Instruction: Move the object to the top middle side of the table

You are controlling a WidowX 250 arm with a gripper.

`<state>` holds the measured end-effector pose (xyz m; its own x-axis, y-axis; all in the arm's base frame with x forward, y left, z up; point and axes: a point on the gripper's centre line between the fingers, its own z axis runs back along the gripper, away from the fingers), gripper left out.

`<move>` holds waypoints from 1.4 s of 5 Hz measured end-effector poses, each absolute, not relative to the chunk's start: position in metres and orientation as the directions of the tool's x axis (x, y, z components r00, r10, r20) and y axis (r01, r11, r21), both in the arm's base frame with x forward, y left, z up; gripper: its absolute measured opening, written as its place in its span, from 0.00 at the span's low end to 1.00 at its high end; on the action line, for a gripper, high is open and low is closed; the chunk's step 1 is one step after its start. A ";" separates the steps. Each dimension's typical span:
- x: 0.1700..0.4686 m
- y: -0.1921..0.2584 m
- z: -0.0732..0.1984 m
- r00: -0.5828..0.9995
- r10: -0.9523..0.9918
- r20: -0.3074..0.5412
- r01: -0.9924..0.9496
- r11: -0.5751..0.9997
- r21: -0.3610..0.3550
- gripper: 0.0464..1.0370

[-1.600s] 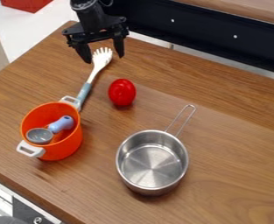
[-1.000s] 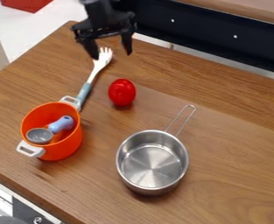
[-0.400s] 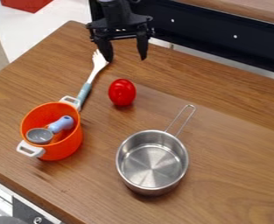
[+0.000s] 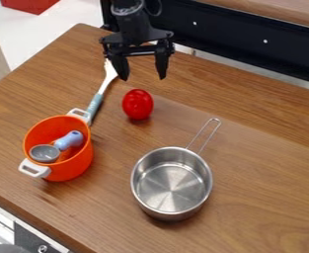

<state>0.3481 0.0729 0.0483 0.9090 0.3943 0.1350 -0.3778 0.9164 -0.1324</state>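
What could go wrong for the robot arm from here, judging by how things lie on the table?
The open gripper hangs just above the red object, whose rounded sides might slip or roll when squeezed. Its finger on the fork's side is close to the white and blue fork, so coming down could knock that. If the red object did roll, it might bump the metal pan or the orange pot.

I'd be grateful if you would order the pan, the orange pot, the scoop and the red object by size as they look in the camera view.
1. Pan
2. Orange pot
3. Scoop and red object: too alike to rank
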 end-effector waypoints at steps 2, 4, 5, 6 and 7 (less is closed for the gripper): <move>0.346 0.078 0.045 0.907 0.396 0.144 -0.374 0.914 -0.156 0.96; 0.343 0.121 0.072 0.903 0.399 0.156 -0.370 0.910 -0.188 0.96; 0.330 0.141 0.086 0.910 0.365 0.199 -0.336 0.927 -0.165 0.96; 0.311 0.148 0.074 0.930 0.330 0.161 -0.308 0.940 -0.147 0.96; 0.309 0.152 0.069 0.939 0.297 0.175 -0.281 0.953 -0.110 0.96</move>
